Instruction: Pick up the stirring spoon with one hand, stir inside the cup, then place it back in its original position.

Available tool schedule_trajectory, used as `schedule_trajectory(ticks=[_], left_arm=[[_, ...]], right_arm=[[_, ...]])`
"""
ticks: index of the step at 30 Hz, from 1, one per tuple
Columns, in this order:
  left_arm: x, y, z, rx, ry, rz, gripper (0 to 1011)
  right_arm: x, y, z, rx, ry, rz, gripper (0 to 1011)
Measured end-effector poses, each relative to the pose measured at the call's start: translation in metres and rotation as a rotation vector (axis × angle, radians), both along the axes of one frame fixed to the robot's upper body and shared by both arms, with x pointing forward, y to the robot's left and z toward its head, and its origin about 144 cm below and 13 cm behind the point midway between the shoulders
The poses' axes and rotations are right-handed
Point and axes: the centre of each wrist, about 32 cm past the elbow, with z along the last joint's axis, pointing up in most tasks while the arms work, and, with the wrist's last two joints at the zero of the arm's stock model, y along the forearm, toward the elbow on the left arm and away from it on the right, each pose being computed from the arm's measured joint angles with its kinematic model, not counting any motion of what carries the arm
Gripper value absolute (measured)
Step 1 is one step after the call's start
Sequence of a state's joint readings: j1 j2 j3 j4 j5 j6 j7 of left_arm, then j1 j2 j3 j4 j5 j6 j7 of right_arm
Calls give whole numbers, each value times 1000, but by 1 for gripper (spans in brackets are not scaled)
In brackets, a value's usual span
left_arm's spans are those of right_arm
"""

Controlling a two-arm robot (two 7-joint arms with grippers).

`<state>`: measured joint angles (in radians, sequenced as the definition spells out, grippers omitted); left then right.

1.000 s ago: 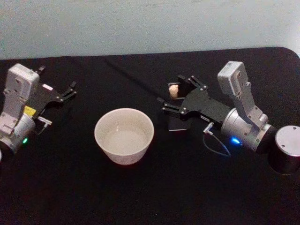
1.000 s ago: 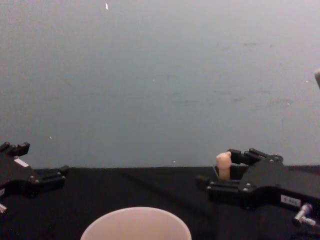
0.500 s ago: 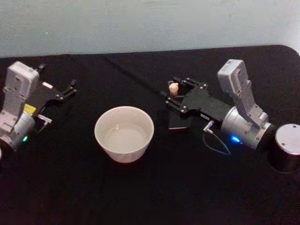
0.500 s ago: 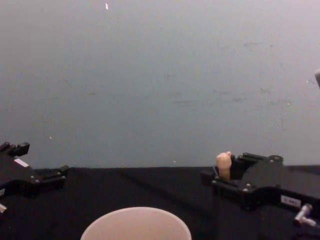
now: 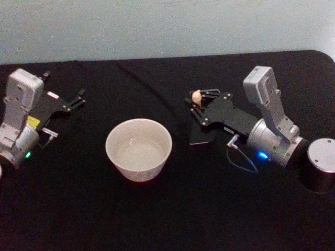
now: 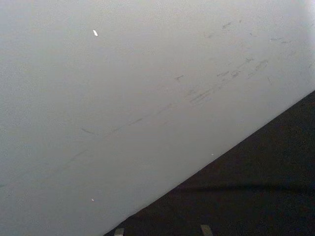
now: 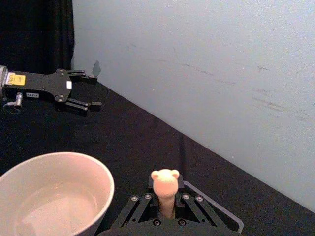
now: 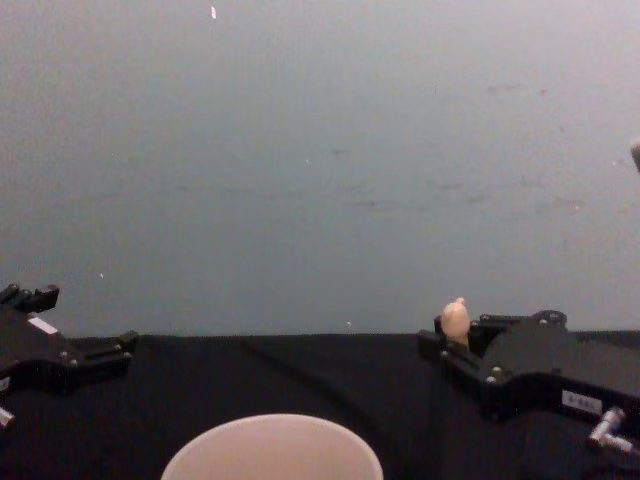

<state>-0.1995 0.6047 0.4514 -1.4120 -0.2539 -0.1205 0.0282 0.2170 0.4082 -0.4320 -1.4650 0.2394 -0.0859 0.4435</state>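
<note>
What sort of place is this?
Probably a robot test bench: black-covered table against a bare pale wall, right gripper closed on a spoon beside a cup, left gripper parked at the table's left.

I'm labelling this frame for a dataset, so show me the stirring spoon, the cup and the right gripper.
stirring spoon (image 7: 165, 181): right wrist view, on its beige knob top.
cup (image 5: 138, 171): head view, on its outer wall.
right gripper (image 5: 194, 106): head view, midway between its fingertips.

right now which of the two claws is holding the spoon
The right claw, closed around the spoon by its beige handle; the left claw sits open and empty, well away from it.
</note>
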Motion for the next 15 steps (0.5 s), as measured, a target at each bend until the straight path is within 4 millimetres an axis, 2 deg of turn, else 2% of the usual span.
schedule_trajectory(ticks=[15], left_arm=[[0, 0, 0, 0, 0, 0, 1001]], right_arm=[[0, -1, 1, 12, 0, 7, 175]])
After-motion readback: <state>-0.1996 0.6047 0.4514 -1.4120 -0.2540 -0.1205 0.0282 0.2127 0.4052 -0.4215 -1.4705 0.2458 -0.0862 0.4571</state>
